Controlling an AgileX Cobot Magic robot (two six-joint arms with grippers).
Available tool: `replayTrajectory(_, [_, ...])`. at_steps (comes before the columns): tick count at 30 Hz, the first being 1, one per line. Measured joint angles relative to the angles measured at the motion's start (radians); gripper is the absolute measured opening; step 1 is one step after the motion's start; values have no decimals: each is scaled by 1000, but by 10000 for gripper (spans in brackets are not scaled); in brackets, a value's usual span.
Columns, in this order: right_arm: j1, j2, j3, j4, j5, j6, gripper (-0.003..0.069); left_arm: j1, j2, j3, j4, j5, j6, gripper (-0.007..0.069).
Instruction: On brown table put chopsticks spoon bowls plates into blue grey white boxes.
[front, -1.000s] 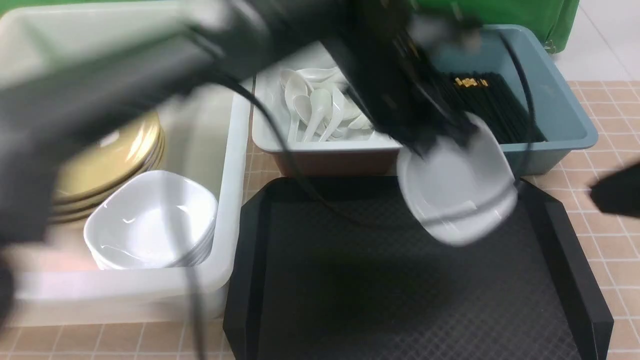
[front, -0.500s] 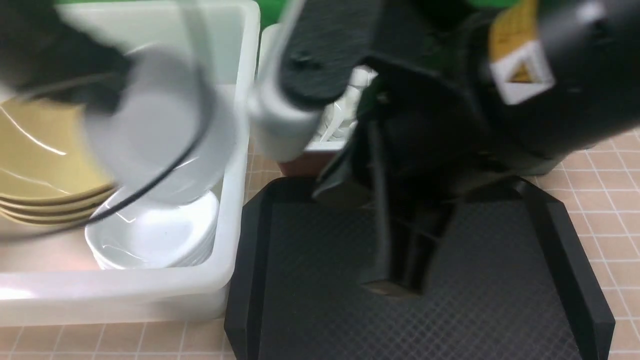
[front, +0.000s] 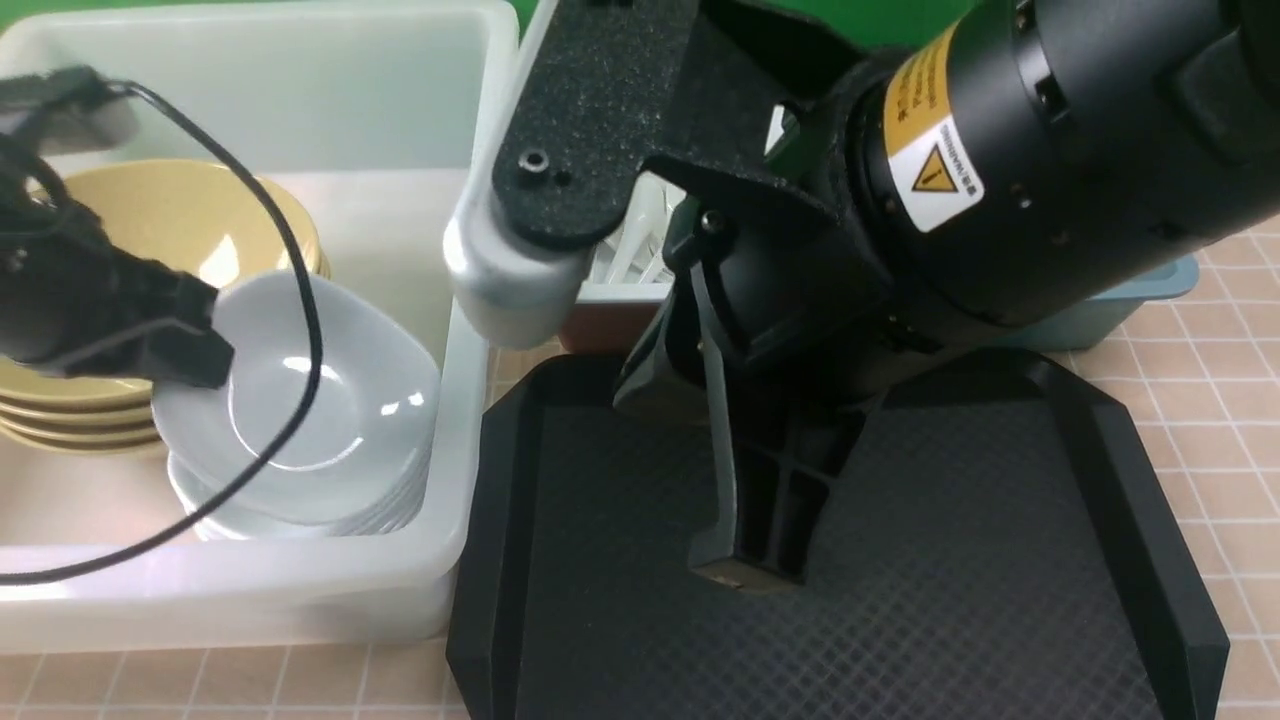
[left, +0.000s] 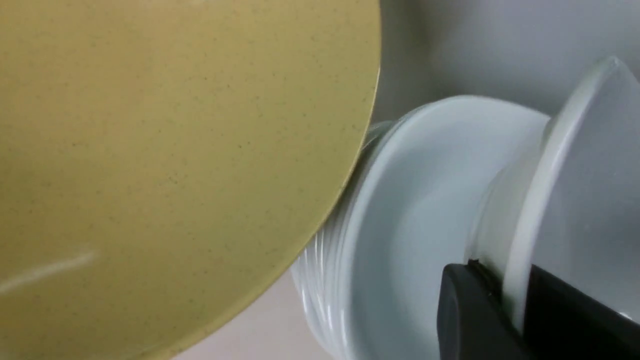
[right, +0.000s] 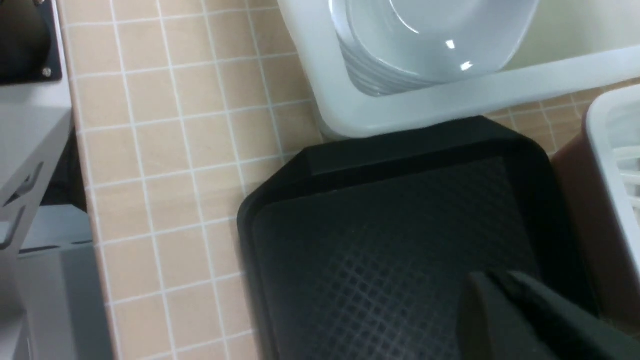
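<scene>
- the right arm (front: 1000, 170) fills the middle of the front view and hides most of the grey box (front: 620, 293) and the blue box (front: 1140, 300) behind it. only a few white spoons (front: 625, 250) show, in the grey one.
- the right pincer (front: 745, 565) points down over the black tray (front: 950, 620). its fingers look pressed together with nothing between them, and the tray floor is well below its tip.
- a black cable (front: 305, 300) loops from the left pincer across the plate it carries.
- the left pincer (front: 205, 350) is inside the white box (front: 455, 450), pinching the rim of one white plate (front: 330, 400). the wrist view shows a dark finger (left: 470, 315) on each side of that rim.
- the plate reaches away from this pincer toward the box wall on the tray side. it is tilted, right above the stack of plates (front: 300, 515); i cannot tell whether it touches the stack.
- the yellow bowls (front: 170, 215) are stacked just behind and under this pincer, their rim next to the plate stack.
- the brown table (front: 1230, 400) carries the boxes and the tray.
</scene>
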Motion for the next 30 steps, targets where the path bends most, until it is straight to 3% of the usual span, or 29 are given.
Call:
replayTrajectory(3, [0,0,0,0,10,0,41,-16,14,0,42,3,1,127])
replayTrajectory(7, [0,0,0,-7,23,0,43,-48,12,-18,125,14,-35,344])
replayTrajectory(11, [0,0,0,-15,29,0,43,-54,-8,-82,153,68,-105,474])
replayTrajectory(14, [0,0,0,-27,35,9,44,-58,-52,-118,161,114,-175,494])
replayTrajectory(17, [0,-5,4,-37,33,29,45,-82,-136,-96,178,119,-227,446])
replayTrajectory(22, [0,-90,119,-42,-37,45,46,-127,-366,88,181,38,-250,230])
replayTrajectory(26, [0,-222,278,-42,-172,72,47,-131,-571,309,185,-113,-242,48])
replayTrajectory(30, [0,-369,453,-42,-319,83,47,-131,-733,493,185,-246,-233,1])
